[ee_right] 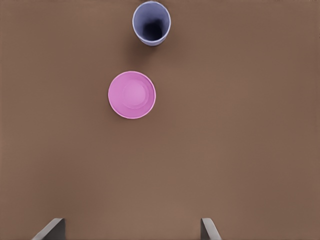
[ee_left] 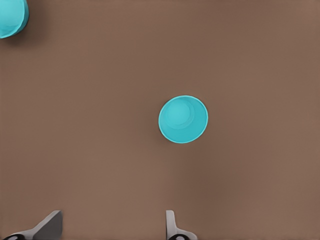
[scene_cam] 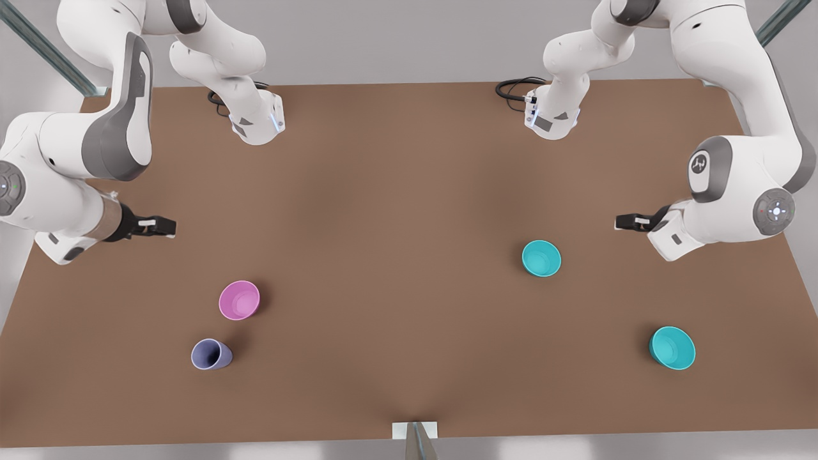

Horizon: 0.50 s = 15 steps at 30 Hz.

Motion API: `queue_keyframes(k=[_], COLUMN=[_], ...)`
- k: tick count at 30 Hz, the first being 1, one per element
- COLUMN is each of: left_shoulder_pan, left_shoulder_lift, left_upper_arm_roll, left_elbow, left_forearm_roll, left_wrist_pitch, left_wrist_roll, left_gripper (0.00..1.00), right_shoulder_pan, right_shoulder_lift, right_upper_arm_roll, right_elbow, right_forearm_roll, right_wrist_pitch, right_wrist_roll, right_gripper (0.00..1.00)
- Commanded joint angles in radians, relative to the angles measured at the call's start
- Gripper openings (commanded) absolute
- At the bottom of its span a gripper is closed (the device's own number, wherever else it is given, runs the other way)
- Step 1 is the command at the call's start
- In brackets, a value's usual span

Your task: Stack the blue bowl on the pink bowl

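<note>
Front view, nearest edge first: a brown table carries four small vessels. Closest, on the front view's left, stands a lavender cup; on the front view's right sits a wider teal bowl. A little farther back, the pink bowl rests upright just beyond the cup, near it but apart. The blue bowl sits upright across the table on the front view's right, well apart from the pink bowl. Both are empty.

Farther back, two white arms hang over the table's sides. The left gripper hovers on the front view's right, near the blue bowl; its wrist camera looks straight down on that bowl, with the wider teal bowl at a corner. Its fingers are spread wide, holding and touching nothing. The right gripper hovers on the front view's left, above the pink bowl and cup; its fingers are also spread wide and empty.

By my judgement, stacking has not begun; this is the approach step. The next move calls for the left gripper to descend over the blue bowl's rim and pinch it, taking care not to choose the near-identical wider bowl.
</note>
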Motion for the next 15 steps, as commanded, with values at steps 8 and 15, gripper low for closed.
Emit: queue_keyframes(k=[8,15], left_shoulder_pan=[0.000,0.001], left_shoulder_lift=[0.021,0.027], left_upper_arm_roll=[-0.001,-0.001], left_elbow=[0.000,0.000], left_forearm_roll=[-0.001,0.001], left_wrist_pitch=[0.005,0.006], left_wrist_roll=[0.056,0.056], left_gripper=[1.00,1.00], right_shoulder_pan=[-0.080,-0.074], right_shoulder_lift=[0.410,0.514], right_upper_arm_roll=[-0.002,0.009], right_elbow=[0.174,0.109], right_forearm_roll=[0.049,0.133], right_wrist_pitch=[0.172,0.371], right_wrist_roll=[-0.008,0.032], right_gripper=[1.00,1.00])
